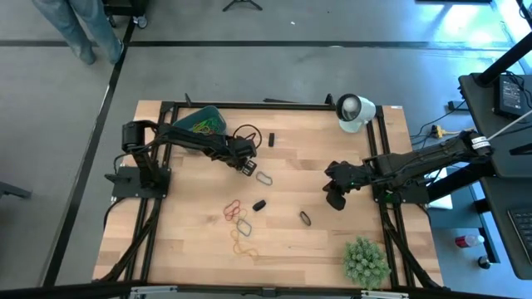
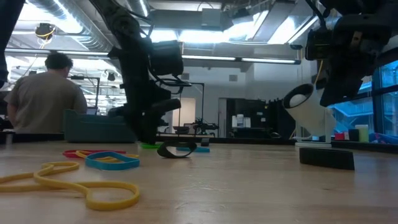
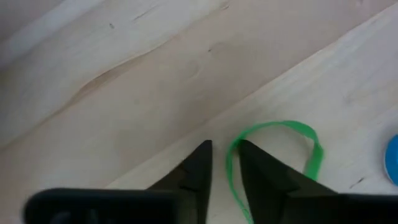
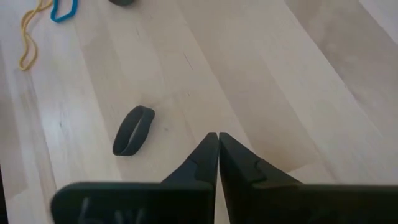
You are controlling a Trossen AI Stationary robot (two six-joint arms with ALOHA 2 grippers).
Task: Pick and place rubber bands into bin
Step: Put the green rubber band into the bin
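The teal bin [image 1: 199, 123] stands at the table's far left, also in the low view [image 2: 93, 127]. My left gripper [image 1: 248, 166] [image 3: 225, 149] is down at the table, open by a narrow gap. One side of a green rubber band [image 3: 273, 130] [image 2: 149, 146] lies flat between its fingers. More bands lie nearer: red [image 1: 233, 208], blue-grey [image 1: 245, 226], yellow [image 1: 243, 245] [image 2: 81, 183] and a dark one [image 1: 305, 218] [image 4: 132, 130]. My right gripper [image 1: 337, 198] [image 4: 217, 137] is shut and hovers right of the dark band. My left gripper comes from above, with one side of the green band's loop [image 3: 231, 168] in the gap between its fingers, close to one finger [image 3: 261, 174]. I cannot tell whether it touches. The band lies flat on the table.
A white cup-like object [image 1: 353, 112] [image 2: 308, 112] lies at the far right and a spiky green ball [image 1: 366, 259] at the near right. Small dark pieces [image 1: 270, 138] [image 1: 259, 204] lie mid-table. A person [image 2: 43, 93] stands beyond the far edge.
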